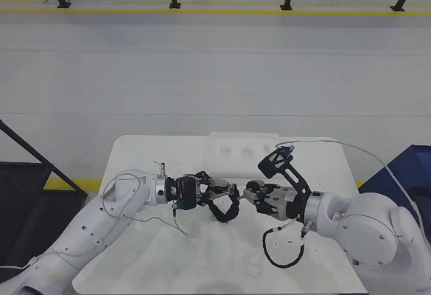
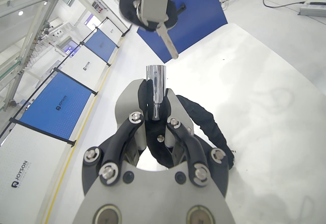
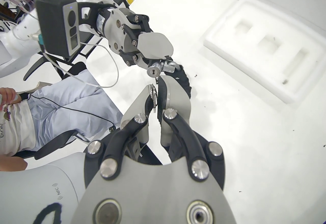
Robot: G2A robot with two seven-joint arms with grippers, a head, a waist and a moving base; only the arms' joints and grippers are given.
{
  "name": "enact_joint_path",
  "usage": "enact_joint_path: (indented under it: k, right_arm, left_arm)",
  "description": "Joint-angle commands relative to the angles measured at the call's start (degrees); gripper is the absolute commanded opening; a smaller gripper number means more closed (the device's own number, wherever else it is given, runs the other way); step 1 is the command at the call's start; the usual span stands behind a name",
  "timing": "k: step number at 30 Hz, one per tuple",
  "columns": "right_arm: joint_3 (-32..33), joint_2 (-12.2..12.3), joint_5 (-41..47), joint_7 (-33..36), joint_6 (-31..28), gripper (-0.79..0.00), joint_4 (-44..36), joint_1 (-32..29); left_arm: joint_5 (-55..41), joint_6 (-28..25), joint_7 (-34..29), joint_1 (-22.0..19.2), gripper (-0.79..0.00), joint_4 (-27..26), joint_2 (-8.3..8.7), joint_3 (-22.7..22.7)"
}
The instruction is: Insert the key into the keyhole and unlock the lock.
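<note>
Left jaws: closed on the lock [image 2: 155, 82], gripping the chrome barrel low down. The barrel's free end stood clear beyond the fingertips [image 2: 145, 97]. I saw the lock's black cable [image 2: 207, 120] hanging in a loop from under these jaws towards the table [image 1: 149, 158].

Right jaws: closed on the key [image 2: 167, 42], clamped by its head, with the blade sticking out towards the lock.

Position: both jaws met nose to nose above the middle of the table. The lock and key were held in the air, and neither was resting on the surface.

Keyhole [image 3: 153, 71]: in the right wrist view it faced the right jaws squarely, the slot in plain sight on the end of the barrel.

Key against lock: the left wrist view showed the blade tip just beside the barrel's open end, with a small gap between them and no contact. The blade sat at a tilt to the barrel's axis and off to one side of it. I logged the key as not yet in the keyhole.

Other: a white foam tray [image 1: 237, 151] with three recesses lay at the table's far edge, about midway along and well apart from the jaws.
</note>
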Motion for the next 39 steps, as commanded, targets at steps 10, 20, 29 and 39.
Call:
enact_joint_path:
  k: [10, 20, 29, 39]
  right_arm:
    - [4.21, -0.11, 3.48, -12.33, 0.6, -0.785, -2.72, -5.94]
    - [3.54, 0.24, -0.38, -9.16, 1.25, -0.785, -3.9, -6.66]
    - [3.27, 0.25, -2.35, -9.77, 1.85, -0.785, -3.9, -6.1]
    - [2.01, 0.36, -5.42, -7.79, 1.99, -0.785, -3.9, -5.62]
  left_arm:
    - [-10.16, -2.51, 10.19, -3.2, -0.785, 8.98, -3.65, 5.09]
    - [-10.05, -0.07, 14.39, -6.85, -0.785, 15.07, -7.62, 10.58]
    - [-8.83, 0.95, 16.72, -8.24, -0.785, 18.51, -9.53, 12.41]
    - [-6.71, 0.43, 18.39, -9.0, -0.785, 19.92, -10.45, 12.99]
